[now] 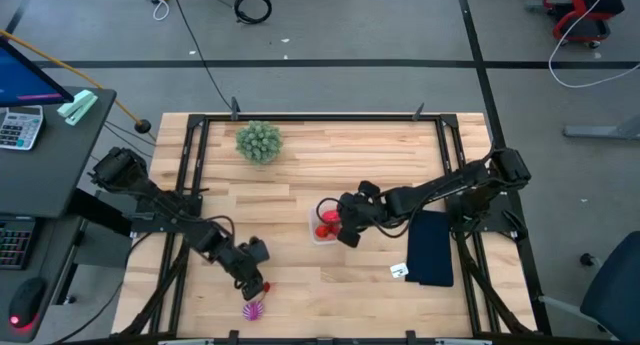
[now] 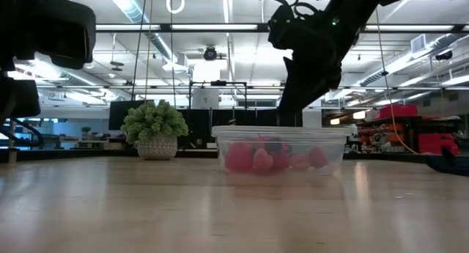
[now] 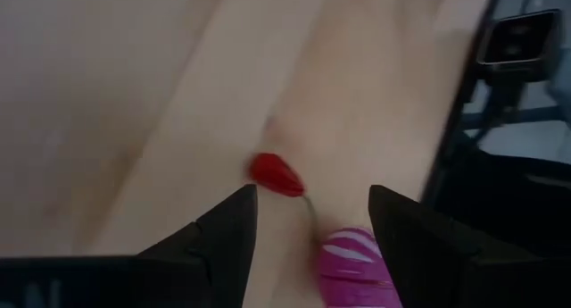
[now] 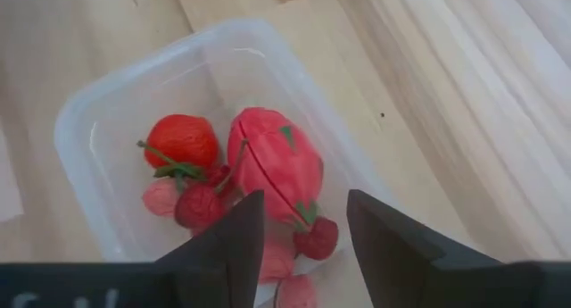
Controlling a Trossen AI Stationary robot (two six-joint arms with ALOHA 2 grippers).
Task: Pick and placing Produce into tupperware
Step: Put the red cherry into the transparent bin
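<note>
I've got the right gripper (image 4: 299, 223) hovering partly open and empty over the tub (image 4: 98, 120), which holds red fruit (image 4: 272, 161). My left gripper (image 3: 312, 223), also open and empty, hangs above a chili (image 3: 275, 174) beside the purple spiky one (image 3: 352, 259).

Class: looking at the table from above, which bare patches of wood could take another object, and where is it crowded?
Free: the wide strip between the bushy green plant and the clear plastic tub. Crowded: around that tub, under the right gripper; and the front edge, where the left gripper hovers over the spiky magenta toy.
</note>
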